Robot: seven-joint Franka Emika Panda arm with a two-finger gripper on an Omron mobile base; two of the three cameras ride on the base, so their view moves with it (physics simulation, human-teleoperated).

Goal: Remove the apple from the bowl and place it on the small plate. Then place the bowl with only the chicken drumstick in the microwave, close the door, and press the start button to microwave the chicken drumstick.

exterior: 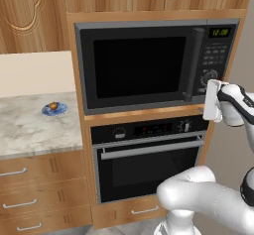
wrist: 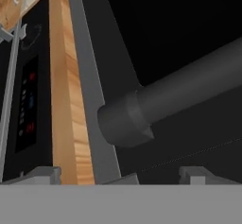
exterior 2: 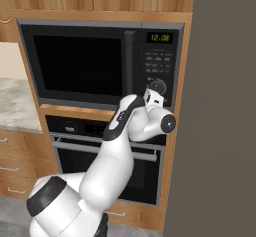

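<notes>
apple [exterior: 53, 105] sits on small plate [exterior: 54, 109] on worktop [exterior: 30, 125] | microwave [exterior: 149, 65] door [exterior: 141, 66] closed | start button unpressed, I judge | my jaws by handle [wrist: 175, 102], grip state unclear

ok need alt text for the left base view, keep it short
A built-in microwave with its door shut sits above an oven, and the robot's white gripper hovers by the control panel's lower right corner. At left, on a marble counter, an apple rests on a small blue plate.
</notes>
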